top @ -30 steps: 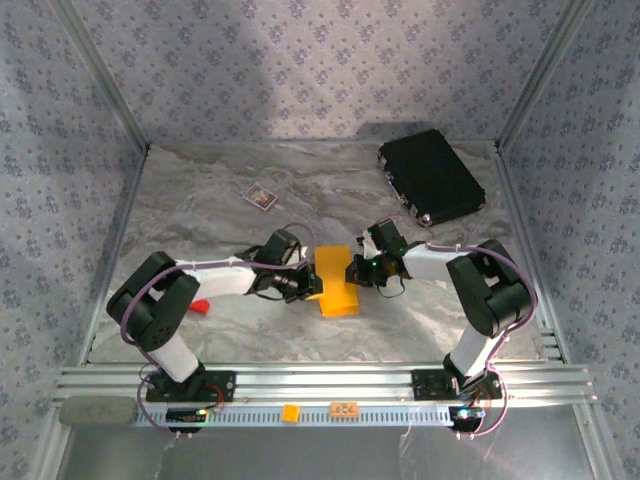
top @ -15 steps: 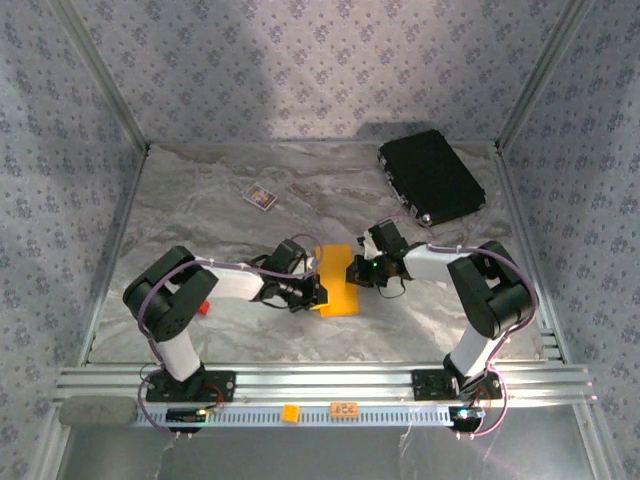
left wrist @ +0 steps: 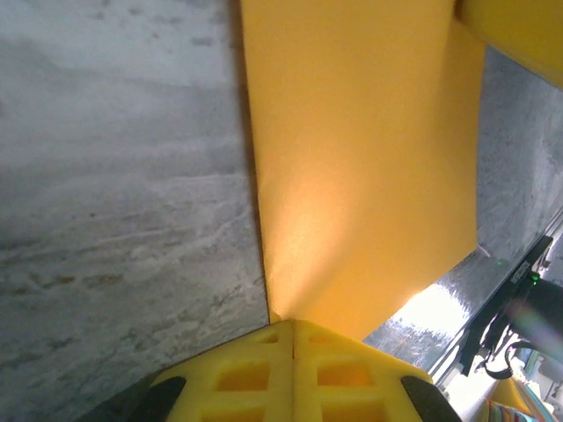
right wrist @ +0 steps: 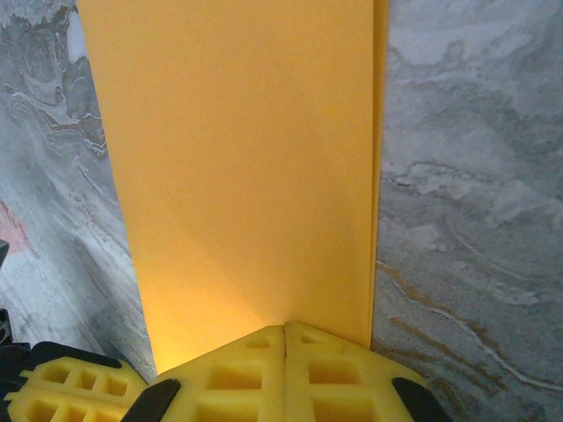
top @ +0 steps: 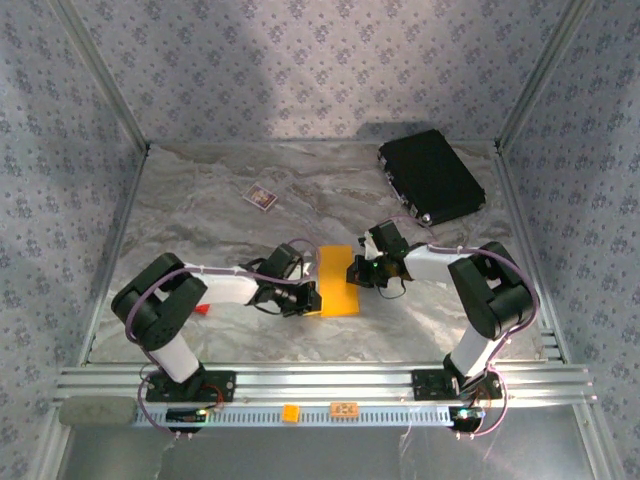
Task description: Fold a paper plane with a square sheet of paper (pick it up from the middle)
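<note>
The middle of the frame is crowded: the square sheet of paper (top: 337, 280), folded narrow, lies flat on the table (top: 200, 230), with the left gripper (top: 307, 293) closed at its left edge and the right gripper (top: 355, 272) closed at its right edge. Both arms reach low across the lower half. The upper left and upper centre of the marble lie open but for a small card (top: 262, 196); a black case (top: 432, 178) takes the upper right corner, and a small red block (top: 201, 309) sits at lower left.
</note>
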{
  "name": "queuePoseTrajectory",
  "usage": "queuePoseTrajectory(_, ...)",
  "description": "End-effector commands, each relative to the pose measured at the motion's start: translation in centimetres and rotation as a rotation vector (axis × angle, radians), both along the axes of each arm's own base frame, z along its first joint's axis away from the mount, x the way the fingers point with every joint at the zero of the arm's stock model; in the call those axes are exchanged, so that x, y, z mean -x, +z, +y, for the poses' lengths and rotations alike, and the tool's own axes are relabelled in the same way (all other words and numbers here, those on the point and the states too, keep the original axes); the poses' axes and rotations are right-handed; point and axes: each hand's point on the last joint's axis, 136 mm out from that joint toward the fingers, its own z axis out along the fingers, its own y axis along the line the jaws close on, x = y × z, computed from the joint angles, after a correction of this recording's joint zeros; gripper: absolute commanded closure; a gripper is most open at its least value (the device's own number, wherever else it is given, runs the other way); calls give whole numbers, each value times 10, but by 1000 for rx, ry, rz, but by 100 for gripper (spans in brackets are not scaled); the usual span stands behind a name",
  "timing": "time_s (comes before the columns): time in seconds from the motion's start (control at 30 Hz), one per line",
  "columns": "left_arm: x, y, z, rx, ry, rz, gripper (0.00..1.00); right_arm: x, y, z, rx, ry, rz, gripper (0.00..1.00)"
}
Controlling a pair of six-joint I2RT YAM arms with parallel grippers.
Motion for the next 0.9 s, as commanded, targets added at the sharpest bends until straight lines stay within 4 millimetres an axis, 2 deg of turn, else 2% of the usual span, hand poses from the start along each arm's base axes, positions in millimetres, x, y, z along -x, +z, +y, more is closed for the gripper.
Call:
queuePoseTrajectory(0.0, 14, 4, 6, -36, -55, 1, 100, 29, -46, -44, 218, -66, 139, 100)
queuePoseTrajectory(0.2, -7, 38, 1, -11, -1, -106, 100, 30, -45, -45, 220, -65, 136, 100)
queuePoseTrajectory(0.33, -22, 50, -19, 83, 29, -121, 100, 28, -43, -44, 212, -65, 132, 100)
queuePoseTrajectory(0.4, -22, 46, -29, 113, 14, -89, 100, 27, -44, -43, 211, -64, 136, 100)
queuePoseTrajectory(0.57, -14, 22, -30, 101, 0, -25, 100, 29, -45, -44, 214, -64, 139, 100)
queuePoseTrajectory(0.73, 7, -4, -16, 59, -41, 38, 100, 28, -44, -44, 215, -64, 138, 100)
queuePoseTrajectory(0.87, 21, -7, -5, 22, -79, 42, 100, 28, -44, -44, 213, -65, 139, 100)
